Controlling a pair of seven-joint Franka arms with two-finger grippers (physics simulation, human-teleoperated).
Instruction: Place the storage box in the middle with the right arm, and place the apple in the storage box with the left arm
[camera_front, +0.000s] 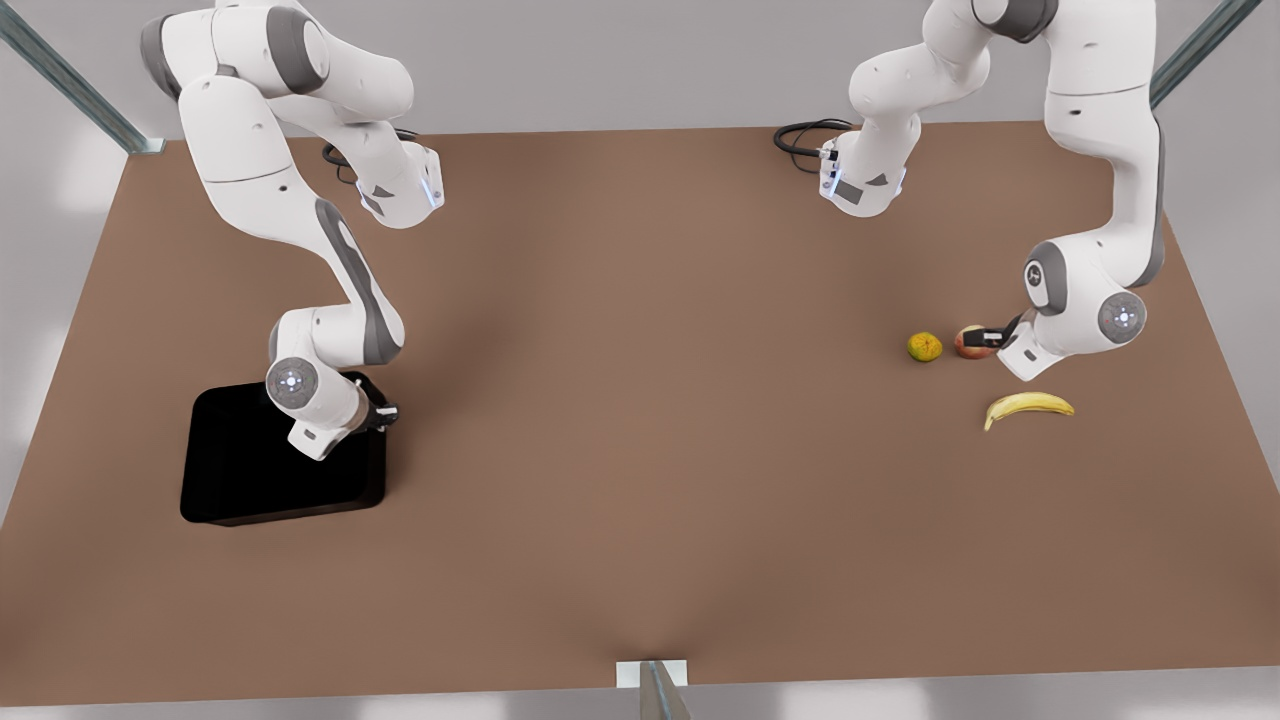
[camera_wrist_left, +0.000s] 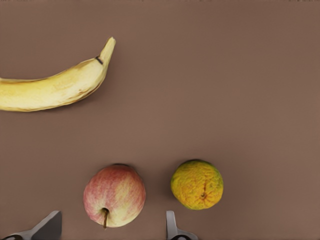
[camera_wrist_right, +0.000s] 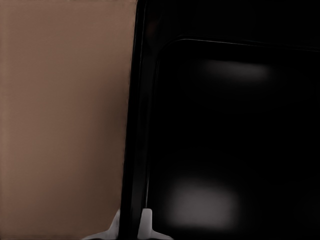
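Neither placement is completed. The storage box (camera_front: 240, 470) is located at the front view's lower left, its wall straddled by the near-closed fingers of the right gripper (camera_front: 383, 413). The apple (camera_front: 968, 342) is located at right, on the table (camera_front: 640, 400), between the spread fingers of the left gripper (camera_front: 990, 338).

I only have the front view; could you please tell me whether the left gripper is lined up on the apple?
Observer: Yes. In the left wrist view the left gripper is open, with a finger on either side of the apple, neither touching it.
Operator: Thank you. And does the right gripper have the box?
Observer: Its fingers are closed on one wall of the box, one inside and one outside.
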